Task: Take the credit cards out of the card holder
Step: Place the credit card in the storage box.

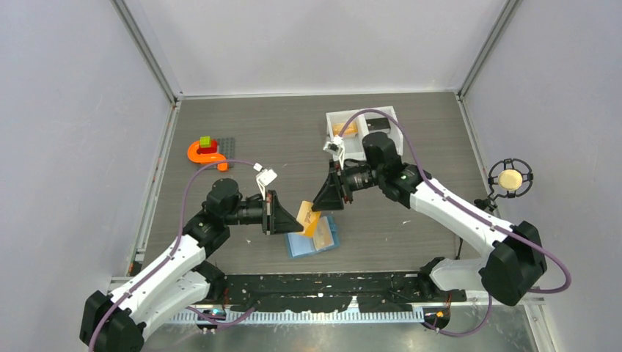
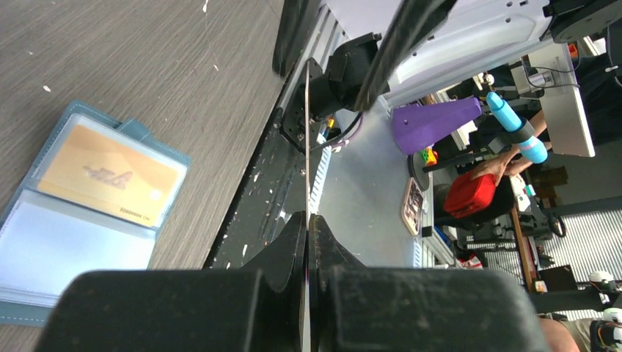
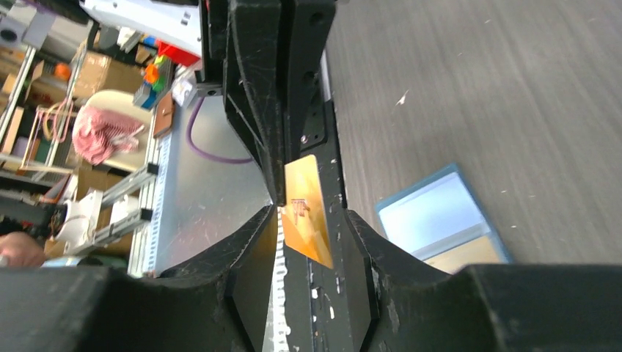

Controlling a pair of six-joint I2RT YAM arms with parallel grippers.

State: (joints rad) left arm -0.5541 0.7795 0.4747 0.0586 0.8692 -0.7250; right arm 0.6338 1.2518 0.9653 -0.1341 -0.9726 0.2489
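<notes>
- Near the middle of the table's front edge, top view: the light-blue card holder lies open and flat. An orange-yellow card is held off the table beside it, pinched by the left end effector. The right end effector faces it from the opposite side.
- Same view, surroundings: dark wood-grain table and plain grey walls. A white tray and an orange toy sit well apart towards the far side.
- Left wrist view: the left end effector is clamped tight on the orange-yellow card, seen edge-on. The card holder carries a second orange card in one clear pocket; the neighbouring pocket shows none.
- Right wrist view: the right end effector is partly open, its jaws straddling the orange-yellow card without visibly touching it.
- Handling, by judgement: the card looks light, stiff and slick, so grip its flat faces near a free edge. The holder looks soft and is likely to slide on the smooth table unless pinned.
</notes>
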